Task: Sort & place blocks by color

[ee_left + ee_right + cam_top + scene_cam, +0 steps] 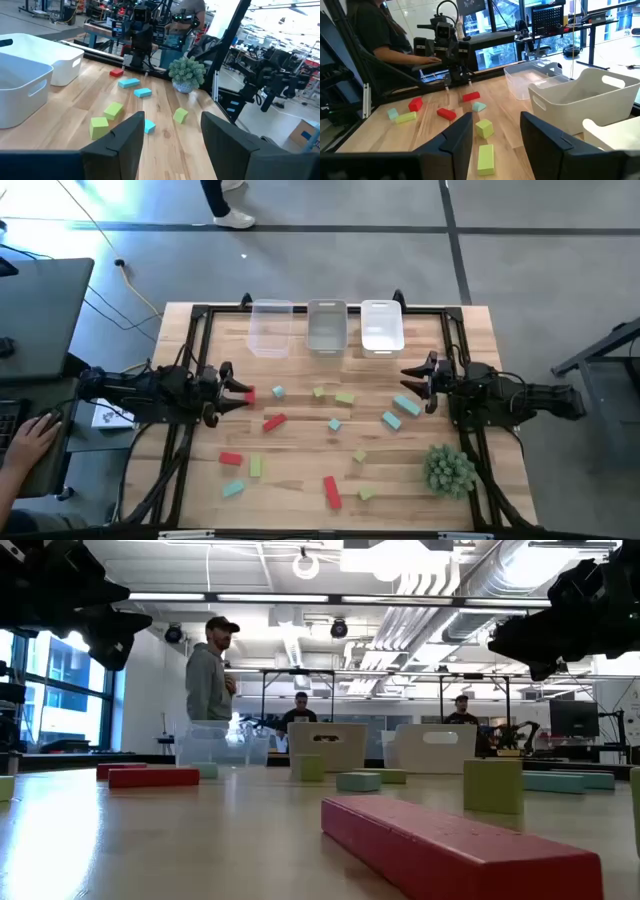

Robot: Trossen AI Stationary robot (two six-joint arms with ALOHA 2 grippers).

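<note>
Red, yellow-green and teal blocks lie scattered flat on the wooden table (300,470), among them a red bar (274,422), a yellow-green block (345,397) and a teal bar (407,406). My left gripper (240,392) hovers open above the table's left side, with a small red block (249,393) on the table just beyond its fingertips. Nothing lies between its fingers in the left wrist view (172,145). My right gripper (410,380) hovers open at the right side, near the teal bar. Its wrist view (497,145) also shows an empty gap.
Three bins stand in a row at the far edge: a clear one (272,327), a greyish one (326,327) and a white one (382,327). A spiky green fake plant (449,469) stands at the near right. A person's hand (30,435) rests beyond the table's left side.
</note>
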